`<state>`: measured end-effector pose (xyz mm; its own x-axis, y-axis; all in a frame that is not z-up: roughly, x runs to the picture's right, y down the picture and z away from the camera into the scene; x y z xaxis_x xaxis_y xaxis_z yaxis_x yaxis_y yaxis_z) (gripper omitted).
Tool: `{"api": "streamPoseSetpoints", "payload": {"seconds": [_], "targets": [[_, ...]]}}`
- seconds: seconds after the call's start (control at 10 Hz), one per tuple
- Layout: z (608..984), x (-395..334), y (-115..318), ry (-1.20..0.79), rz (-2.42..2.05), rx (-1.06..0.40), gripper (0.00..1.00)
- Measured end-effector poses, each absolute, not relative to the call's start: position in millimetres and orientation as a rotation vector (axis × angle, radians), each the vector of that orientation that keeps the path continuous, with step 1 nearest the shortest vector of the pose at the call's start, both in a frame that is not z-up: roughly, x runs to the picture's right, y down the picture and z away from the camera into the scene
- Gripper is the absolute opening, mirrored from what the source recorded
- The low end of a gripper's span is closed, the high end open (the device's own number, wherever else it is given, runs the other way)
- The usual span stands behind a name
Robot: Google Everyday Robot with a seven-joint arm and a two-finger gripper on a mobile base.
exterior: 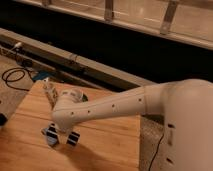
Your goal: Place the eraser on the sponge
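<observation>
On a wooden table (112, 150) seen from above and slightly to one side, a white robot arm (115, 106) reaches in from the right and bends down near the table's left front area. At its end, the gripper (62, 135) points down at the tabletop. Its fingers are closed, and a dark finger with a pale stripe sticks out on each side of the wrist.

The sponge (48, 140), a small blue-grey pad, lies flat on the wood below the left finger and is partly hidden by it. It is not possible to tell whether the fingers touch the sponge or hang above it.

Behind the wrist, toward the far left corner of the table, a pale stick-like tool (50, 93) stands tilted. Beyond the table's left edge, a black cable (12, 77) loops on the floor. The robot's large white body (187, 125) fills the right side of the view. A dark wall with a pale ledge runs across the background.
</observation>
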<state>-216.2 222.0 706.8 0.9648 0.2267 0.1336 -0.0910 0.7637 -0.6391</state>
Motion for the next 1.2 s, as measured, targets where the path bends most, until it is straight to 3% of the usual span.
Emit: {"api": "streamPoseSetpoints", "payload": {"seconds": [0.6,1.2], "targets": [[726,-284,238,-0.21,0.013,-0.735,0.0],[746,-287,214,-0.215,0.029,-0.728,0.0]]}}
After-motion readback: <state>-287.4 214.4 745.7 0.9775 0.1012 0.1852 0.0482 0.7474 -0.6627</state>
